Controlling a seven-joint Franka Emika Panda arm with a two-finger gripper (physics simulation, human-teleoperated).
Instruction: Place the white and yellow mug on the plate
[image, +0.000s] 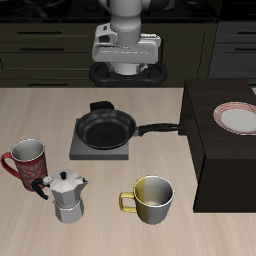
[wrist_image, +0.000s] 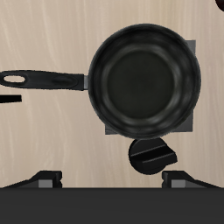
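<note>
The white and yellow mug (image: 152, 198) stands upright near the table's front edge, its handle pointing toward the moka pot. The plate (image: 239, 118), white with a reddish-pink rim, lies on top of a dark raised block (image: 215, 160) at the table's side. My gripper (image: 127, 68) hangs high at the back of the table, far from both and above the far side of the frying pan. It is open and empty. In the wrist view my gripper (wrist_image: 114, 180) shows its fingertips (wrist_image: 44, 179) wide apart; the mug and the plate are out of that view.
A black frying pan (image: 106, 128) sits on a small burner with a black knob (wrist_image: 153, 156) mid-table, its handle (image: 158, 128) reaching toward the block; it fills the wrist view (wrist_image: 144, 83). A red patterned mug (image: 28, 160) and a silver moka pot (image: 67, 196) stand near the front.
</note>
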